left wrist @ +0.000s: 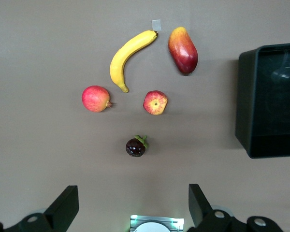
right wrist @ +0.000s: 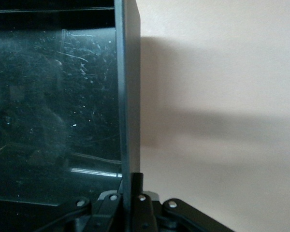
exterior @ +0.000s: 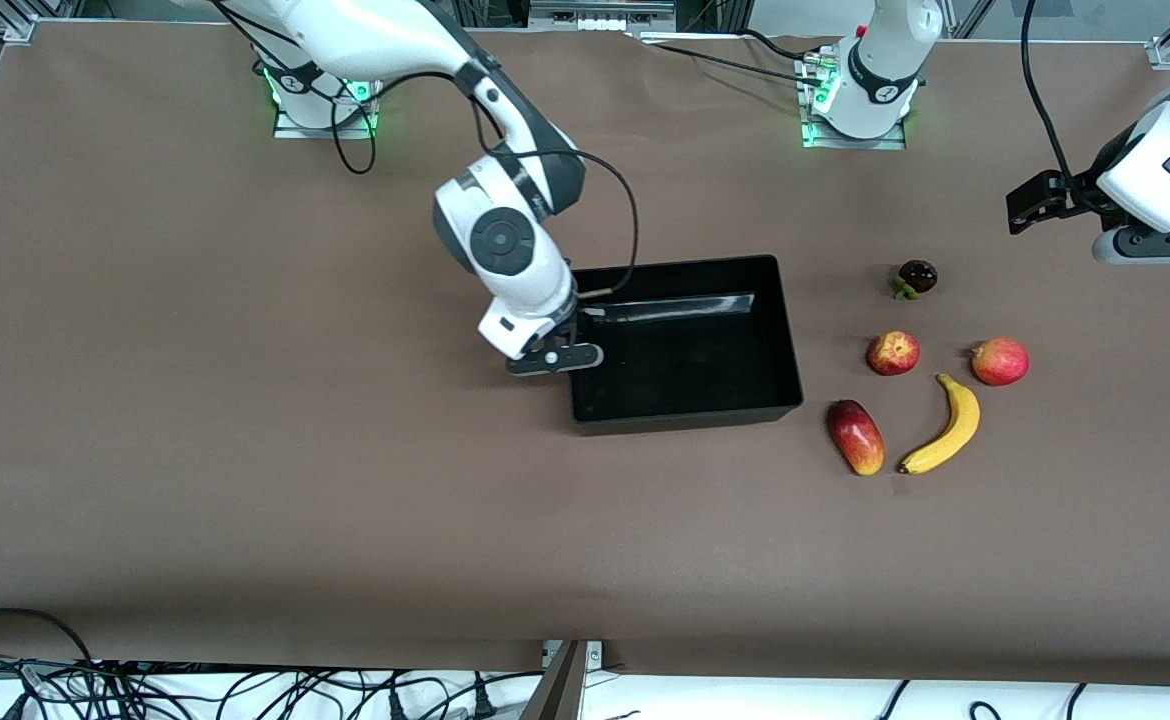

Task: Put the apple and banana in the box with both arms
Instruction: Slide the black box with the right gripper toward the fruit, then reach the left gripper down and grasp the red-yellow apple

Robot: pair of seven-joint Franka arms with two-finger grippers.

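Observation:
The apple (exterior: 893, 352) lies on the table beside the black box (exterior: 790, 340), toward the left arm's end. The banana (exterior: 945, 427) lies nearer to the front camera than the apple. My right gripper (exterior: 570, 345) is shut on the box's end wall at the right arm's end. In the right wrist view its fingers (right wrist: 147, 186) pinch that wall (right wrist: 128, 96). My left gripper (exterior: 1145, 248) is open and empty, up over the table's left-arm end. The left wrist view shows the apple (left wrist: 155, 102), the banana (left wrist: 128, 55) and the box (left wrist: 244, 101) below the gripper (left wrist: 130, 208).
A pinkish-red round fruit (exterior: 1000, 361), a red-and-yellow oval fruit (exterior: 855, 436) and a small dark fruit with a green stem (exterior: 916, 277) lie around the apple and banana. They also show in the left wrist view: round (left wrist: 95, 98), oval (left wrist: 182, 50), dark (left wrist: 136, 146).

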